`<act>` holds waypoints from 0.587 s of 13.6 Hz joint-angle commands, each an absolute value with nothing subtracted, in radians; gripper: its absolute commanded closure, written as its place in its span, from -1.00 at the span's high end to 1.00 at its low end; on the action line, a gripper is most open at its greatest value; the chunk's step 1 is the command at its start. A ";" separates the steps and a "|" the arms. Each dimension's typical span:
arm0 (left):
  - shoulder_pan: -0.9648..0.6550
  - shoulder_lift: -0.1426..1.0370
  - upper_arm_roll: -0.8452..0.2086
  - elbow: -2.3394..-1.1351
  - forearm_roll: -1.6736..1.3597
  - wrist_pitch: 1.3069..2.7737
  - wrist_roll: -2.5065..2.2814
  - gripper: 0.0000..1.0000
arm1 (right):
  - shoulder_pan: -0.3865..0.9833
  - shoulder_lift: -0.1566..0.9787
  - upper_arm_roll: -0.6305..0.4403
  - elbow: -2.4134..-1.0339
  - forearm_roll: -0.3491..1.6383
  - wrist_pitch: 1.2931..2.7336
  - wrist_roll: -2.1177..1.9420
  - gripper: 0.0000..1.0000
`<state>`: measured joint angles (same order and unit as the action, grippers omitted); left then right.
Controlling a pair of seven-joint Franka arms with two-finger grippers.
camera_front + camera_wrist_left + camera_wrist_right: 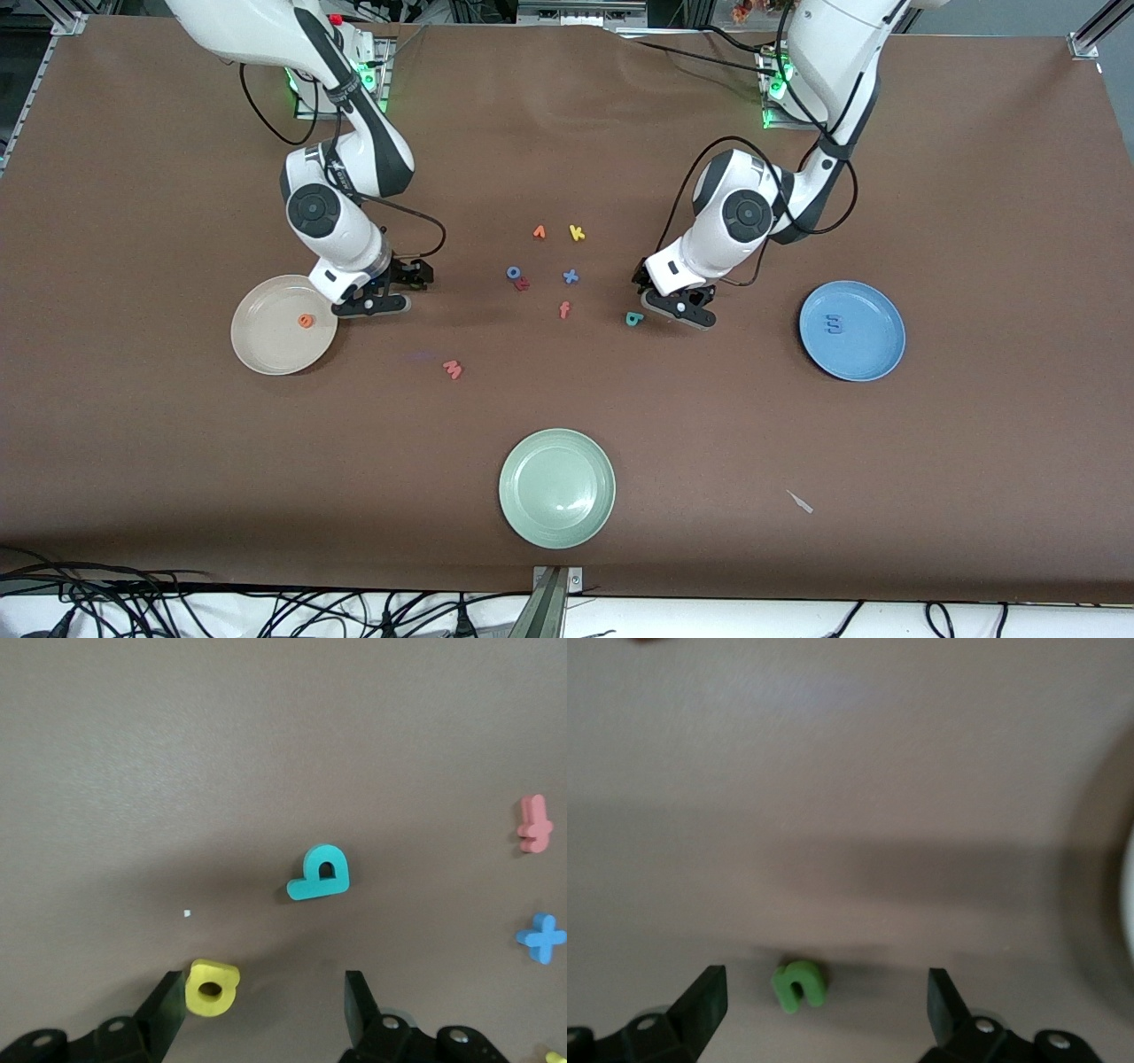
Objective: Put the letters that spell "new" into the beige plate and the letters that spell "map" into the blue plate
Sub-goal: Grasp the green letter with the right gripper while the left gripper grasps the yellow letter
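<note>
At the middle of the frame's edge toward the right arm's end, the beige plate (257, 350) holds the orange e (306, 321), lying flat with its loop closed. The right gripper (372, 304) hangs low over the table just beside that plate's rim. Only the right wrist view shows what is under it: the green n (799, 984) lies flat on the brown cloth between the 2 widely spread fingers (704, 997), touching neither, its legs pointing back toward the gripper.

Lower in the front view, the pinkish-red w (453, 369) lies alone on the cloth. The pale green plate (556, 487) sits at the lower middle.

In the centre are the orange v (539, 232), yellow k (577, 233), blue o (513, 273), blue x (570, 276) and orange-red f (564, 309).

The teal letter (633, 319) lies just beside the left gripper (678, 310), which hangs low over the table. The left wrist view shows its stem as the long axis, roughly parallel to the line between the fingertips, the loop bulging away from the gripper. That view alone shows the yellow letter (211, 987), hidden in the front view, close against 1 of the spread fingers (164, 1005); nothing is pinched.

The blue plate (873, 354), toward the left arm's end, holds the blue m (833, 325).
</note>
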<state>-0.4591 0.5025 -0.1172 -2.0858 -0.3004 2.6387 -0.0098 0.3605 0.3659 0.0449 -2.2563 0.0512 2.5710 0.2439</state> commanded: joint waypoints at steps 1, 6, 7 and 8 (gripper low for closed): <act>-0.465 0.511 -0.087 -2.068 -0.313 2.637 0.008 0.51 | 0.356 0.337 0.080 -2.298 0.060 2.589 0.249 1.00; -0.465 0.528 -0.075 -2.069 -0.253 2.637 -0.003 0.43 | 0.356 0.362 0.083 -2.301 0.051 2.605 0.212 0.86; -0.471 0.532 -0.075 -2.069 -0.253 2.637 -0.005 0.43 | 0.356 0.371 0.081 -2.299 0.051 2.606 0.195 0.77; -0.479 0.537 -0.075 -2.071 -0.253 2.637 -0.005 0.43 | 0.354 0.374 0.081 -2.298 0.051 2.606 0.189 0.68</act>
<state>-0.4595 0.5179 -0.0829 -2.0839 -0.2751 2.6388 -0.0037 0.3603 0.3756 0.0760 -2.2797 0.0506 2.5811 0.2190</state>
